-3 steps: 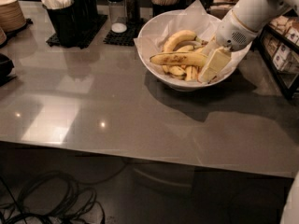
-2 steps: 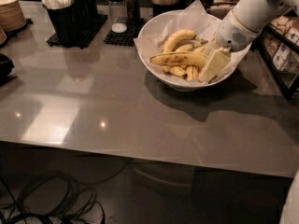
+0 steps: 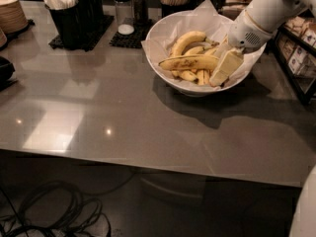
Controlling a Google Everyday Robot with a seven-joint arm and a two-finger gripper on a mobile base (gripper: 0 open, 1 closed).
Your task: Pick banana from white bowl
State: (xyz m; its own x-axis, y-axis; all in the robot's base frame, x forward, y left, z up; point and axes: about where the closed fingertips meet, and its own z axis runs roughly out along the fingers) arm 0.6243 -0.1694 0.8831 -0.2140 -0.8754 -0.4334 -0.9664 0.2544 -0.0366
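The white bowl (image 3: 163, 65) stands at the back right of the grey table, lined with crinkled white paper. Several bananas lie in it. The long, nearly straight speckled banana (image 3: 190, 62) lies across the top of the pile, pointing left to right. My gripper (image 3: 221, 67) reaches down into the bowl's right side from the upper right. It sits at the right end of that banana and touches or nearly touches it. The white arm (image 3: 266, 9) hides the bowl's far right rim.
A black caddy of utensils (image 3: 74, 11), a jar (image 3: 123, 6) and a dark bottle (image 3: 139, 4) stand at the back. A stack of tan plates (image 3: 10, 14) is at the far left. A shelf with boxes (image 3: 298, 58) stands to the right of the table.
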